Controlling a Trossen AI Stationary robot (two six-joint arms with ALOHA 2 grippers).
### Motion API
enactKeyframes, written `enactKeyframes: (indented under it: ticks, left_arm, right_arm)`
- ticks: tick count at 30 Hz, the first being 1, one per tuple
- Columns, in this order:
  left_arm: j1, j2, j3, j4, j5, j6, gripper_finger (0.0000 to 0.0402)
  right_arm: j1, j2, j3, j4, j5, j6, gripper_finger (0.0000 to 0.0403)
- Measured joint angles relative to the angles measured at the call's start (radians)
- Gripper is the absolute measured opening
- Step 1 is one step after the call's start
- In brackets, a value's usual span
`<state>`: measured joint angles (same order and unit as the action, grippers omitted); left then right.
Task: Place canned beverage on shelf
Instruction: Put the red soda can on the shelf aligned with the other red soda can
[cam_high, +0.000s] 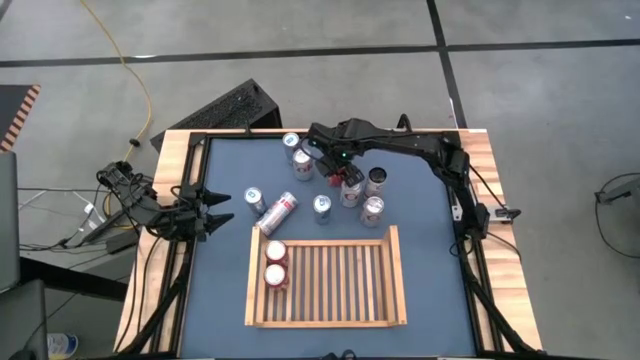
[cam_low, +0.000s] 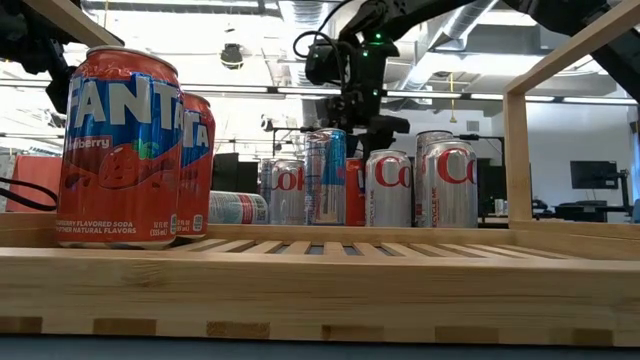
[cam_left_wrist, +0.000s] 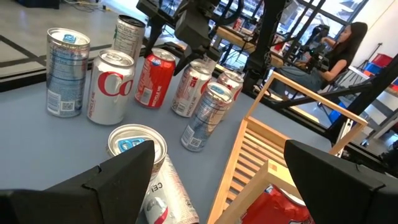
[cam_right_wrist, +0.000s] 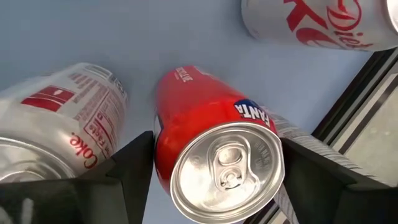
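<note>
The light-wood shelf tray (cam_high: 325, 241) lies on the near half of the blue tabletop. Two red Fanta cans (cam_high: 276, 263) stand upright on their bases at its left end, large in the low view (cam_low: 120, 145). My right gripper (cam_high: 350, 180) is over the can cluster beyond the tray and is closing on a third red Fanta can (cam_right_wrist: 211, 112), which also shows in the low view (cam_low: 355, 190). My left gripper (cam_high: 222, 208) is open and empty at the table's left edge, pointing toward the cans; its fingers frame the left wrist view (cam_left_wrist: 219, 152). My right gripper has the red Fanta can between its two fingers, which lie on opposite sides of the can's wall just below its top rim (cam_right_wrist: 163, 146). The fingers come from above, pointing down. The can is upright; whether its base is off the table, I cannot tell.
Several silver Coke cans and slim cans stand close around the can between my right gripper's fingers. One can lies on its side (cam_high: 278, 212) by the tray's far left corner. Most of the tray's slats (cam_high: 345, 285) are bare. A person (cam_left_wrist: 345, 50) sits beyond the table.
</note>
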<state>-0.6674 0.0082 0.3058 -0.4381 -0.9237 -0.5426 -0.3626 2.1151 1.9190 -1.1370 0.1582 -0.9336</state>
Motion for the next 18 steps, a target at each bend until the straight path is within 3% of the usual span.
enactKeyframes:
  ticks: [11,18]
  left_arm:
    - [0.000,0.000,0.000,0.000,0.000,0.000,0.0348]
    - [0.000,0.000,0.000,0.000,-0.005,0.000,0.0348]
  right_arm:
    - [-0.011,-0.003,-0.014,-0.008,0.000,0.012,0.0287]
    - [0.006,-0.005,-0.023,-0.002,0.011,0.180,0.0243]
